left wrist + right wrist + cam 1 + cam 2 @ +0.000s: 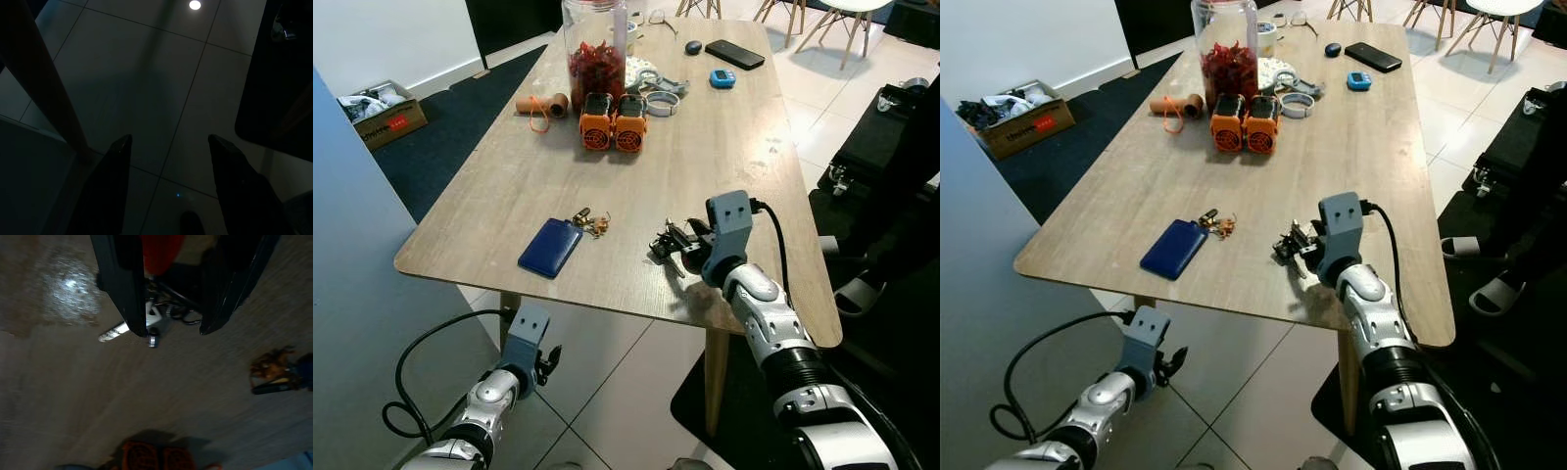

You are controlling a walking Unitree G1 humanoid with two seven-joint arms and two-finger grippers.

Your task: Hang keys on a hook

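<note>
Our right gripper (672,245) rests on the table (734,147), fingers open at a key bunch (161,318), while our left gripper (546,364) hangs open below the near edge.

Surface: wooden table (724,147) — pale grain, rounded corners, on a tiled floor (607,392).
Near edge: blue wallet (550,247) with a small brass key bunch (590,223) touching its end; black keys (670,242) just beside.
Middle: two orange devices (613,122) side by side, a cardboard tube (541,103).
Far end: glass jar (595,44), black phone (734,54), blue gadget (722,78) — well apart from the wallet.
</note>
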